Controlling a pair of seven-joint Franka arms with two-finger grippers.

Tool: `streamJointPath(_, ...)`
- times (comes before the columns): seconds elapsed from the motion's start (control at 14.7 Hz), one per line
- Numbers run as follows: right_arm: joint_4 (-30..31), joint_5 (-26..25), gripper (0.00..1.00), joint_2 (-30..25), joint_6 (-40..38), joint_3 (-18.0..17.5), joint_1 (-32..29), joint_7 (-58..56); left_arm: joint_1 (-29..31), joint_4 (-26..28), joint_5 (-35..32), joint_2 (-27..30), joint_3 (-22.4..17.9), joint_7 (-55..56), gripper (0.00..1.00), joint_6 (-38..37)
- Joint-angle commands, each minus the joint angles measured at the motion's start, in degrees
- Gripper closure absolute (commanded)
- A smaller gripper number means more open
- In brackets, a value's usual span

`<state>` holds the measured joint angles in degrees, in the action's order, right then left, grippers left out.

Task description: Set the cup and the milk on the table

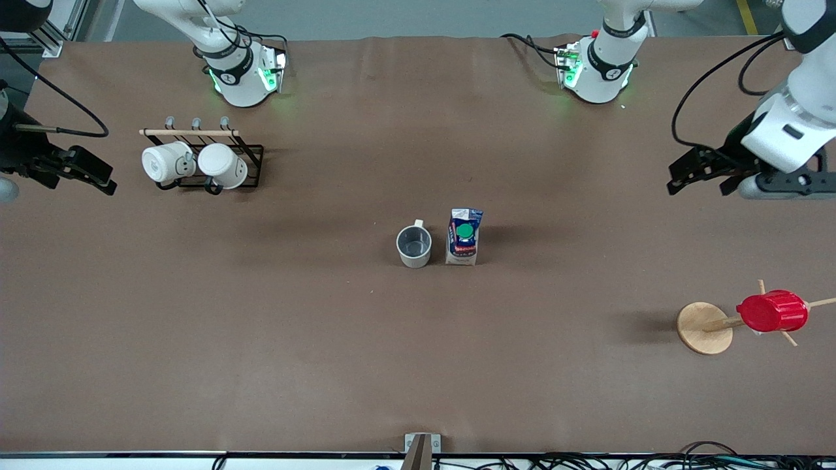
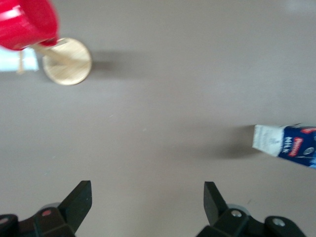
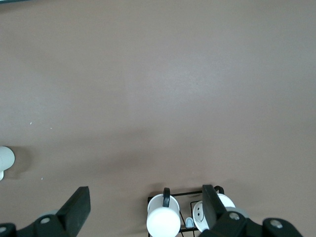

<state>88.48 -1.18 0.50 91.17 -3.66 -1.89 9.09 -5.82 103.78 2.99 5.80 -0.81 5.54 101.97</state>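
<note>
Front view alone shows cup [image 1: 414, 247] beside milk [image 1: 464, 236].

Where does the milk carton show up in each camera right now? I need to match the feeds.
Front view: milk stands upright mid-table, beside the cup, on the side toward the left arm's end.
Left wrist view: milk shows at the picture's edge, partly cut off.
Right wrist view: not in it.
Shared landmark: the red cup on its wooden stand appears in the front and left wrist views.
</note>
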Motion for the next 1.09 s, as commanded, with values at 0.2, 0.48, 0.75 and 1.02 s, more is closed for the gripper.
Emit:
streamJointPath(0.2, 0.8, 0.7, 0.0, -0.9, 0.0, 0.1, -0.3, -1.1, 0.0, -1.2, -3.2, 0.1, 0.0, -0.3, 0.0, -1.1)
streamJointPath(0.48, 0.8, 0.3, 0.0, -0.9, 0.0, 0.2, -0.5, -3.8, 0.9, -10.8, -3.3, -4.7, 0.5, 0.0, 0.0, -4.4)
streamJointPath(0.75, 0.8, 0.3, 0.0, -0.9, 0.0, 0.2, -0.5, -3.9, 2.0, -16.2, -3.3, -7.6, 1.2, -0.4, 0.0, -7.8)
streamJointPath(1.02, 0.8, 0.4, 0.0, -0.9, 0.0, 0.2, -0.5, -3.8, 5.0, -14.7, -3.3, -6.3, 4.7, -0.6, 0.01, -8.9)
